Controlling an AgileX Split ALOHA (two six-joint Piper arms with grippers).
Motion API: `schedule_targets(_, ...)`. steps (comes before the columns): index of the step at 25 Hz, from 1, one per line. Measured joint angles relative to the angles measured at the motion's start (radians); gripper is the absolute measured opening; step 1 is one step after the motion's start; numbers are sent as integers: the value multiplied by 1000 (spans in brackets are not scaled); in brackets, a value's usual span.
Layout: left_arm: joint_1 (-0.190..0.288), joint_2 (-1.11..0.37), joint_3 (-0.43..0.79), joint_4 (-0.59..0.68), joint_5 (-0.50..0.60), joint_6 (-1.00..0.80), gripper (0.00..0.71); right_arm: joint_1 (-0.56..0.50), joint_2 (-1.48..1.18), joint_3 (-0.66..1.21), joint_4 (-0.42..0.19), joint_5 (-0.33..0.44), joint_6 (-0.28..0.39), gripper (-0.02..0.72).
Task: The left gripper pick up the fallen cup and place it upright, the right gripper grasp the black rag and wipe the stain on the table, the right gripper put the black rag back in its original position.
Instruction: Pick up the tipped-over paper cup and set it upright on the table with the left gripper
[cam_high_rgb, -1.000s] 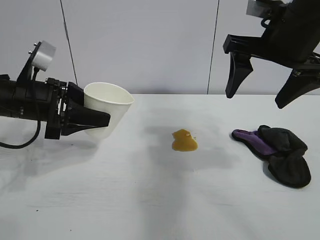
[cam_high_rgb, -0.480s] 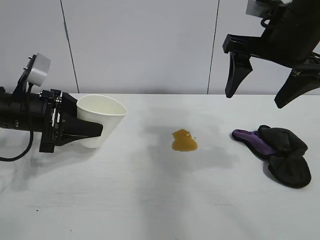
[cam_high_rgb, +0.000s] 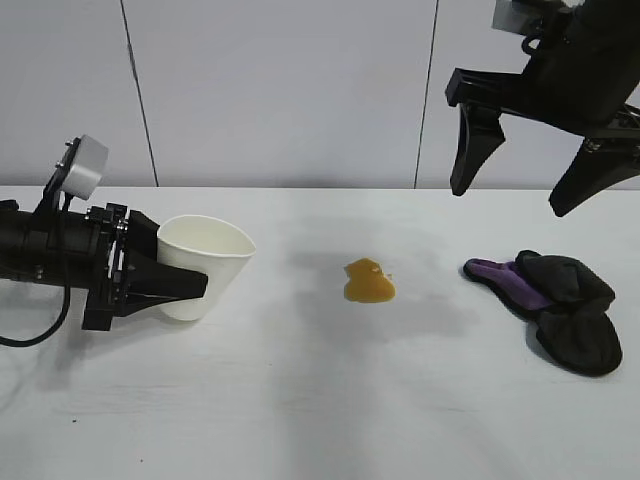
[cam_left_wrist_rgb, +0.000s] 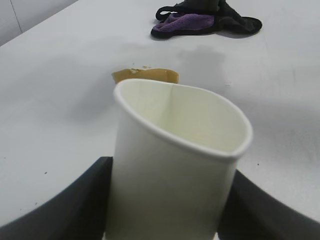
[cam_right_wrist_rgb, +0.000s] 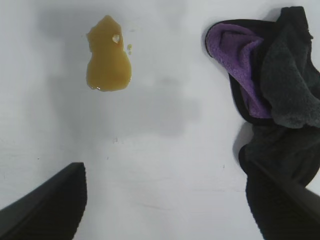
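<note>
White cup (cam_high_rgb: 205, 265) between left jaws, seemingly gripped

Black arms, tapered jaws, apparently grey-white wrist modules

- Bright, even overhead light on the white table (cam_high_rgb: 330, 400).
- Soft grey shadows, no glare.
- Left wrist view: cup (cam_left_wrist_rgb: 175, 165) sharp, black rag (cam_left_wrist_rgb: 205, 22) slightly soft.
</note>
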Motion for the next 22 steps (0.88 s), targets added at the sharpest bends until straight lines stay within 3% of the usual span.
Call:
schedule_targets(16,0,14,0,-4,0,-29,428,0,0,0,0,3,0,601)
schedule_targets(22,0,14,0,-4,0,-42,516,0,0,0,0,5,0,601)
